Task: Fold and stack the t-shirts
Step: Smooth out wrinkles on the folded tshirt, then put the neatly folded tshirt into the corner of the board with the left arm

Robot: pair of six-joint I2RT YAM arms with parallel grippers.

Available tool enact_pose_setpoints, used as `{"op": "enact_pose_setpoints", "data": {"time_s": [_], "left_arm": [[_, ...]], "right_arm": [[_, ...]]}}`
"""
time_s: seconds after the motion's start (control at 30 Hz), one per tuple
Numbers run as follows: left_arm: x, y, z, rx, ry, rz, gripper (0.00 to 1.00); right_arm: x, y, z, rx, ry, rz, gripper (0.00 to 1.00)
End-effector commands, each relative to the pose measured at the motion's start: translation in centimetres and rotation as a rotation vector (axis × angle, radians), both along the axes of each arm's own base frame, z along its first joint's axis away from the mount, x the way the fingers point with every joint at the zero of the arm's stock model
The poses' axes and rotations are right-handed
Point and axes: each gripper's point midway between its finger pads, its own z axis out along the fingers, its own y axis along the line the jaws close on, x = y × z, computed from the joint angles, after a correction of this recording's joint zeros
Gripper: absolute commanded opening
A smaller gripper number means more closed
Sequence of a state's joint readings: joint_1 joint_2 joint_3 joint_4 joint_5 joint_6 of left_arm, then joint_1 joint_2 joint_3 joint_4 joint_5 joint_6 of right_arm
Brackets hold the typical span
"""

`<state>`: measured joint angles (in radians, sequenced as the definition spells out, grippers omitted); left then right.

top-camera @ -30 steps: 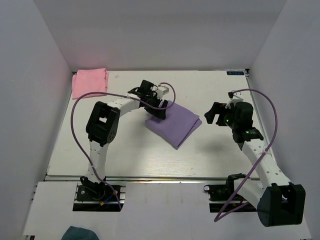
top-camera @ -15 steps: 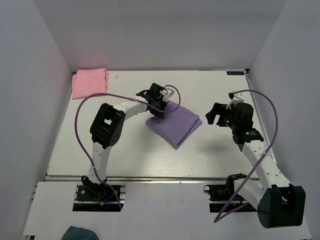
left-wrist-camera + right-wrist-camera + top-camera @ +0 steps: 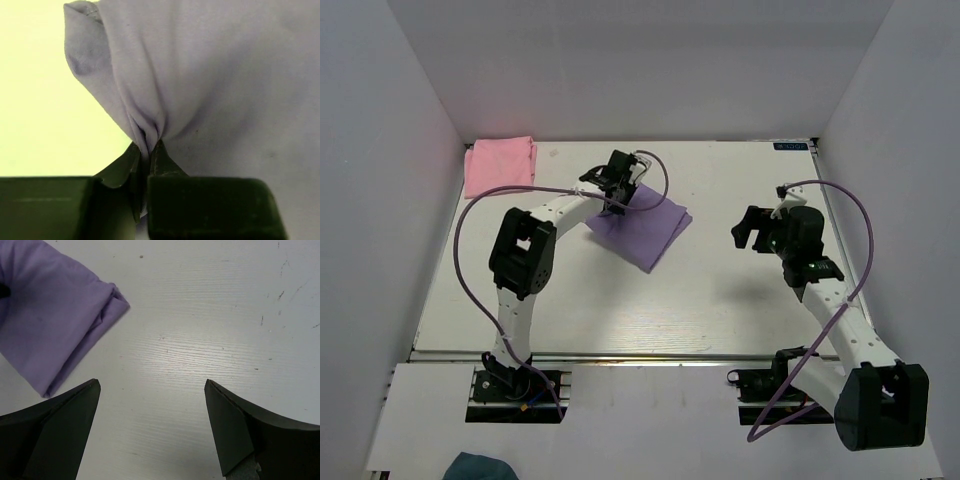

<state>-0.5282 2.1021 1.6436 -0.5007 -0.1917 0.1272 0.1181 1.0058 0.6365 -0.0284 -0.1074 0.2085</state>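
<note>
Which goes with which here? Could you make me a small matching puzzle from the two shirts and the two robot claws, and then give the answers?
Things:
1. purple t-shirt
2. pink t-shirt
3. left gripper
4. right gripper

Places or states:
A. open, over the table, holding nothing
B. folded, in the far left corner
D. folded, mid-table, one edge pinched
C. shut on a fold of cloth

Pairs: 1-D, 2-B, 3-C, 4-A
</note>
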Motion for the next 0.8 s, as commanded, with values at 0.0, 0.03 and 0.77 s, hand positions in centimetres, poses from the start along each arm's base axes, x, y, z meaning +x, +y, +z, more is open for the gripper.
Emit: {"op": "enact_pose_setpoints", "data": {"time_s": [0.0, 0.03, 0.77], "left_arm": [[3.0, 3.8, 9.4, 0.062, -0.224, 0.078, 0.0], [3.2, 4.6, 10.1, 0.072, -0.24, 0.091, 0.0], [12.3, 19.3, 21.1, 0.219, -0.569, 0.313, 0.0]], "right_arm": [[0.9, -0.2, 0.7, 0.012, -0.037, -0.021, 0.9], [0.9, -0.1, 0.5, 0.013, -0.03, -0.021, 0.9], [2.9, 0.4, 0.1, 0.049, 0.014, -0.031, 0.9]]}}
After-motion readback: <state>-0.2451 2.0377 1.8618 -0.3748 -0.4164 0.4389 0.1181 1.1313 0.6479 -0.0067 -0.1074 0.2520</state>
